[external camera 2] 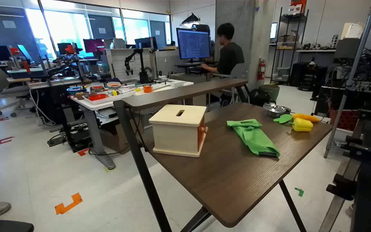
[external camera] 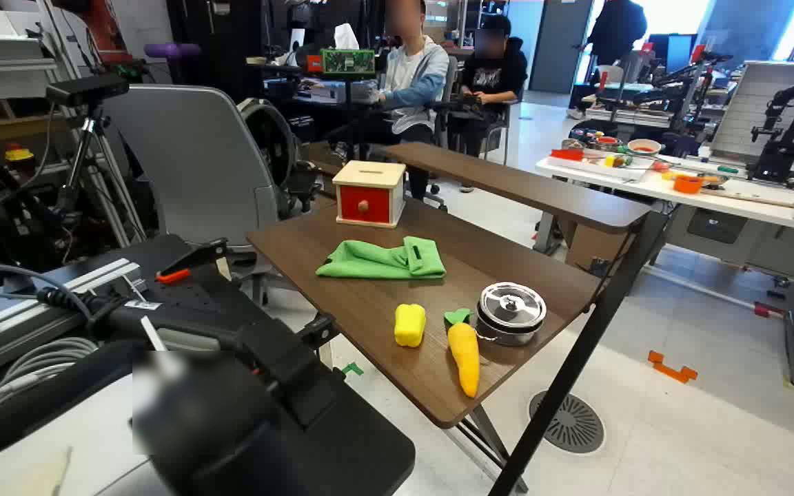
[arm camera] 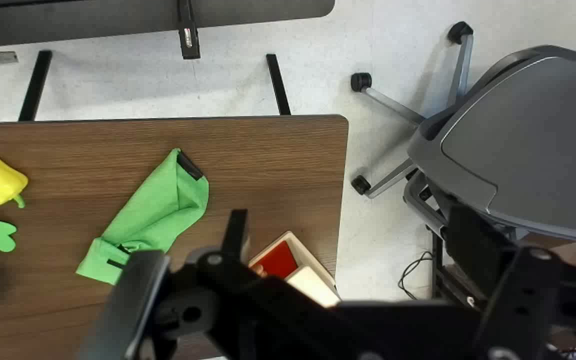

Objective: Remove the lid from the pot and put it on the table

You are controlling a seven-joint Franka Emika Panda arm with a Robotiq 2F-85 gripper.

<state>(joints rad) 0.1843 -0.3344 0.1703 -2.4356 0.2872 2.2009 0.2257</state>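
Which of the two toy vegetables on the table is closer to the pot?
The long orange carrot with the green leafy top: it lies right beside the pot, while the blocky yellow bell pepper lies farther off.

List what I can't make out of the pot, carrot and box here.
Inside of the pot: covered by the lid in an exterior view.
Same pot and lid: cut off by the wrist view's left edge.
Orange carrot: partly behind the yellow pepper in an exterior view; almost entirely past the wrist view's left edge.
Wooden box: partly behind the gripper in the wrist view.
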